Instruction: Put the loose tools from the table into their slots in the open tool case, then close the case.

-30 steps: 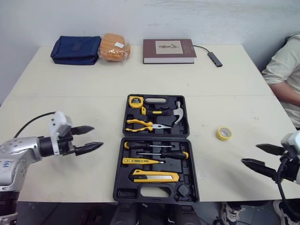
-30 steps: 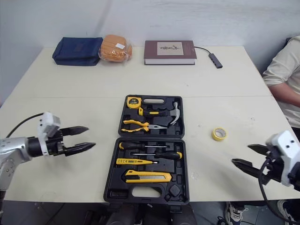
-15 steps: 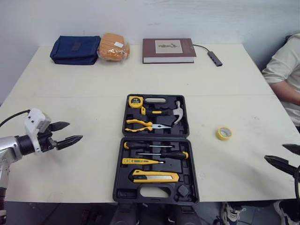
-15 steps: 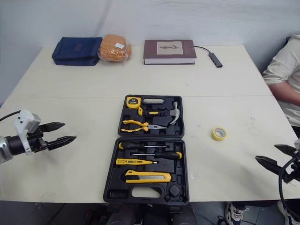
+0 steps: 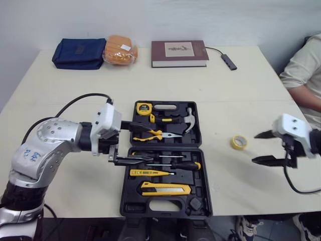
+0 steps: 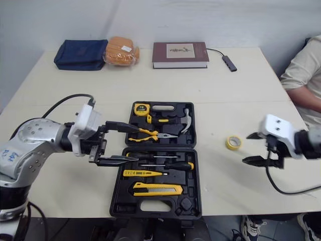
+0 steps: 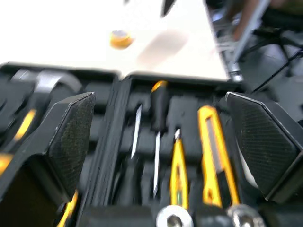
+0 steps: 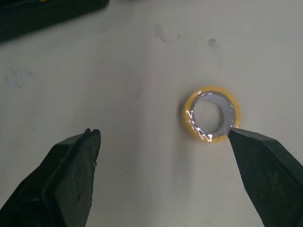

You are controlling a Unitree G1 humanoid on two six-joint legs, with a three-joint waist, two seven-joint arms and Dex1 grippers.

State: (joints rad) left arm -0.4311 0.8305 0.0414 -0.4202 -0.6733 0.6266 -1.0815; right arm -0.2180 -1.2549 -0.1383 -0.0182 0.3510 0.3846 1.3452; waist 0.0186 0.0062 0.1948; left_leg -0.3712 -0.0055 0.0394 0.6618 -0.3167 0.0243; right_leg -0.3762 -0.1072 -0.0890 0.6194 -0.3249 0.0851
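at table centre the open tool case [image 5: 129, 205] lies flat, with pliers [image 5: 150, 133], hammer [image 5: 188, 119] and screwdrivers [image 5: 173, 164] seated in their slots. left gripper [image 5: 150, 145] hovers over the case's 9 o'clock edge, jaws spread wide, holding nothing. the yellow tape roll [image 5: 239, 142] sits loose on the table [image 5: 75, 85] at 3 o'clock of the case. right gripper [image 5: 254, 148] hangs just past it, jaws parted and empty, one tip by the roll's rim.
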